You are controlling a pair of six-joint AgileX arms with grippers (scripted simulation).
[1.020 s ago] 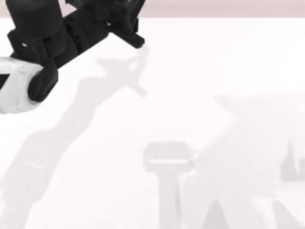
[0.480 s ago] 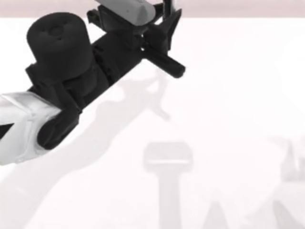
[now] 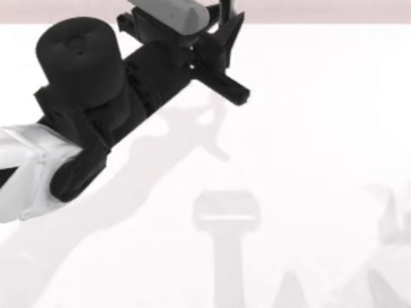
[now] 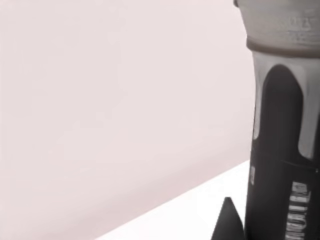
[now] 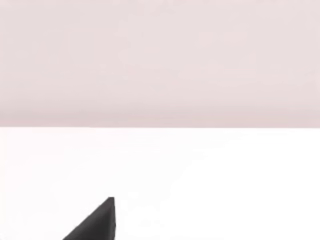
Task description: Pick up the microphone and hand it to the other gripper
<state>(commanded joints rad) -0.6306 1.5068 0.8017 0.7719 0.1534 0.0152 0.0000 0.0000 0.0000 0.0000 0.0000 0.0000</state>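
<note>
My left gripper [image 3: 218, 38] is raised high near the top of the top view, left of centre, and is shut on the microphone [image 3: 176, 14]. The microphone lies crosswise in the jaws, its pale grey end toward the upper left. In the left wrist view the microphone [image 4: 280, 165] stands close up, grey head on top, beside one black fingertip [image 4: 227, 222]. The other gripper, my right gripper [image 5: 145, 231], is out of the top view. Its wrist view shows one pointed fingertip [image 5: 102, 222] over bare table.
A pale T-shaped shadow [image 3: 226, 215] lies on the white table [image 3: 321, 128] below centre. The left arm's shadow [image 3: 148, 160] runs diagonally under the arm. Fainter shadows [image 3: 385, 224] mark the lower right. The table's far edge [image 3: 321, 24] meets a pale pink wall.
Over the past second my left arm swung right and rose toward the camera, carrying the microphone. In the last half second it barely moved. The faint shadows at the right shifted.
</note>
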